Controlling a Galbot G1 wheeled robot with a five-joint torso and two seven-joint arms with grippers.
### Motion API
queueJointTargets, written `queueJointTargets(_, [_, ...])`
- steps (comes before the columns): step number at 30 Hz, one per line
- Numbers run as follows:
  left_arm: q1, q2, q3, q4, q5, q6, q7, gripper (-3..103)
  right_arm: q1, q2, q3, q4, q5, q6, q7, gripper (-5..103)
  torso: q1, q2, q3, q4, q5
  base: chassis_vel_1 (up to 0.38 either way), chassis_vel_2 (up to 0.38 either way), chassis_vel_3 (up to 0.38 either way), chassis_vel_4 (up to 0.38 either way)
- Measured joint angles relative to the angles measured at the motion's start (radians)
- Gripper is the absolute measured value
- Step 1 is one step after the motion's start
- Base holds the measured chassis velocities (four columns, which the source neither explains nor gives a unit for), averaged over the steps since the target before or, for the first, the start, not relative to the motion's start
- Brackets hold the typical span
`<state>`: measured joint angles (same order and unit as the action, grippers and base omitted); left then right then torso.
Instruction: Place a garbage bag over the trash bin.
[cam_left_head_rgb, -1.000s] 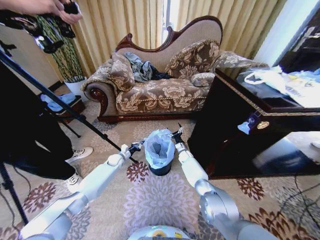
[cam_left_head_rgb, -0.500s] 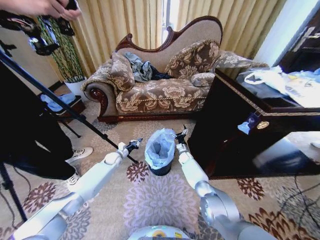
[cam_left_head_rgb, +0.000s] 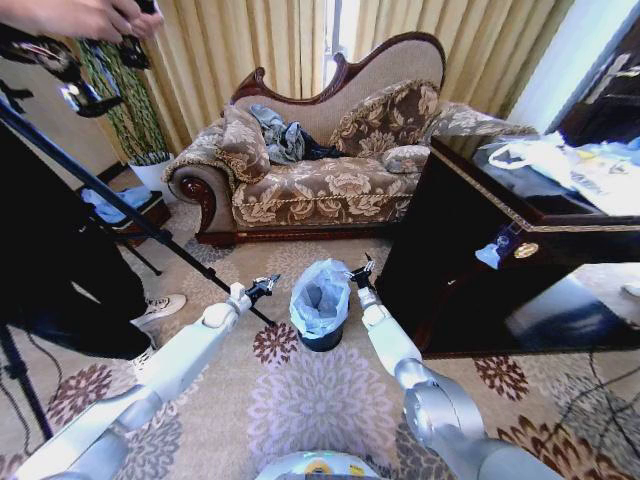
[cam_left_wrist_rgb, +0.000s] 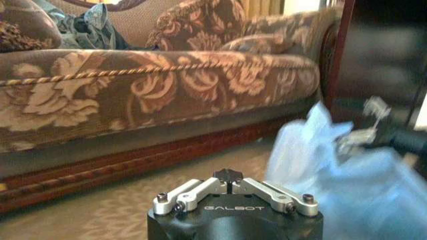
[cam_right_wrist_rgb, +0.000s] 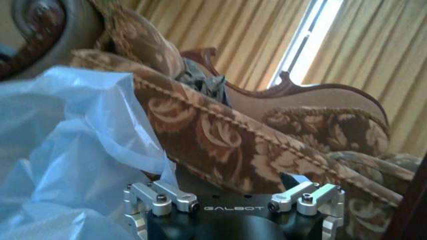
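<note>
The trash bin stands on the patterned carpet in front of the sofa, with only its black base showing. The pale blue garbage bag is draped over its top and hangs down its sides. My left gripper hovers to the bin's left, clear of the bag; in the left wrist view the left gripper is shut on nothing, with the garbage bag off to one side. My right gripper is at the bag's right rim and open. The right wrist view has the garbage bag close beside it.
A floral sofa stands behind the bin. A dark wooden desk is close on the right. A tripod leg slants across the floor at the left, near a person's shoes. Open carpet lies in front of the bin.
My left gripper has risen a little, still to the left of the bag's rim. The right gripper has stayed at the bag's right edge. The bag sits a little lower on the bin.
</note>
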<state>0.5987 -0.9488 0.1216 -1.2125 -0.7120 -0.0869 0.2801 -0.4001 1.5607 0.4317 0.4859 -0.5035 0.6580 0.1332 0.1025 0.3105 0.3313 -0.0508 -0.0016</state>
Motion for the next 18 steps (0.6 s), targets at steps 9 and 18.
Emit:
queueJointTargets(9, [-0.023, 0.002, 0.093, -0.233, -0.275, 0.185, -0.102, 0, -0.028, -0.027, -0.019, 0.061, 0.048, -0.008, -0.050, 100, 0.000, 0.000, 0.000, -0.0004, 0.0004, 0.000, 0.000, 0.000, 0.000])
queueJointTargets(18, [-0.038, -0.109, 0.203, -0.134, -0.374, 0.280, -0.275, 0, -0.028, -0.034, -0.020, 0.072, 0.060, -0.011, -0.056, 100, 0.000, 0.000, 0.000, 0.0001, 0.0003, 0.000, 0.000, 0.000, 0.000])
